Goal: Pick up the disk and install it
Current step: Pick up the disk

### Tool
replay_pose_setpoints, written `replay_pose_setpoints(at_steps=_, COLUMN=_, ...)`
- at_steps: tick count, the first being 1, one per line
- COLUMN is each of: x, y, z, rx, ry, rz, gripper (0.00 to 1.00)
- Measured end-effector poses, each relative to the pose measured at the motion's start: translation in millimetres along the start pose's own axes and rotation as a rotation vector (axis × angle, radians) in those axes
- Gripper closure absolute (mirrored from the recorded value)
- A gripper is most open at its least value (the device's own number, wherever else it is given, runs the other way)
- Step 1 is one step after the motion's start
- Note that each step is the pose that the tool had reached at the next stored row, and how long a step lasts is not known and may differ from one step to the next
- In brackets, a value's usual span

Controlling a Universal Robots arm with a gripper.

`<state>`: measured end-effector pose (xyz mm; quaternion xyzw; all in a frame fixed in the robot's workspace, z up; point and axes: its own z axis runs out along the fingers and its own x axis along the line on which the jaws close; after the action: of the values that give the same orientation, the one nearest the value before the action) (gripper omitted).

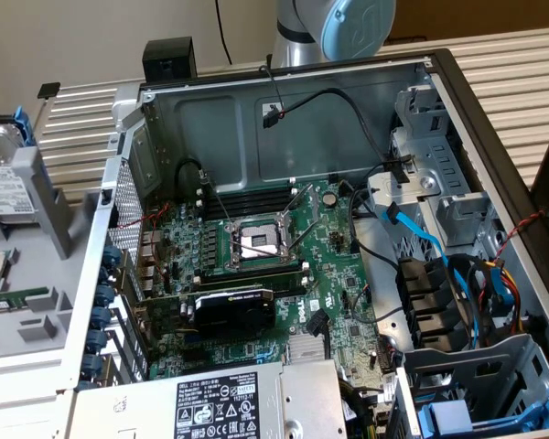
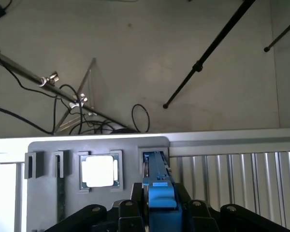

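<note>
So, the disk (image 1: 2,187) stands on edge in the grey holder (image 1: 46,215) at the exterior view's left, beside the open case (image 1: 284,137), with its white label showing. On my wrist view its blue carrier (image 2: 157,176) comes up out of a slot just beside the chip (image 2: 100,171) and sits between the black arms of the gripper (image 2: 159,212). Whether the gripper is clamped on it or merely straddling it I cannot tell, because the linkage covers the contact. I judge the disk to be dense and rigid, heavy for its size, with smooth metal faces that could slip, and sensitive to knocks. The plastic carrier probably flexes a little. I would trust a hold across the flat faces near the upper edge, centred so it does not swing, and away from any connector. Much is hidden. The exterior view's left edge cuts the disk off, a holder post covers its lower corner, the slot swallows its base, and the wrist view gives me only its thin edge.
</note>
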<state>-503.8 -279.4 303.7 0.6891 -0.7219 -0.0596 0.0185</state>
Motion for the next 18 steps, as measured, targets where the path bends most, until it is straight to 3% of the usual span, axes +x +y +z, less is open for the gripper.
replay_pose_setpoints(at_steps=1, x=0.0, y=0.6, z=0.1, rx=0.0028, ry=0.0058, rz=0.0, gripper=0.62)
replay_pose_setpoints(at_steps=3, x=-0.1, y=1.5, z=0.2, rx=0.0174, ry=0.0181, rz=0.001, gripper=0.62)
replay_pose_setpoints(at_steps=6, x=-0.1, y=2.5, z=0.3, rx=0.0572, ry=0.0339, rz=0.001, gripper=0.62)
replay_pose_setpoints(at_steps=7, x=-0.1, y=2.7, z=0.4, rx=0.0643, ry=0.038, rz=0.001, gripper=0.62)
replay_pose_setpoints(at_steps=12, x=0.0, y=3.7, z=0.5, rx=0.0764, ry=0.0427, rz=0.002, gripper=0.62)
replay_pose_setpoints(at_steps=18, x=0.0, y=5.1, z=0.9, rx=0.0788, ry=0.0426, rz=0.002, gripper=0.62)
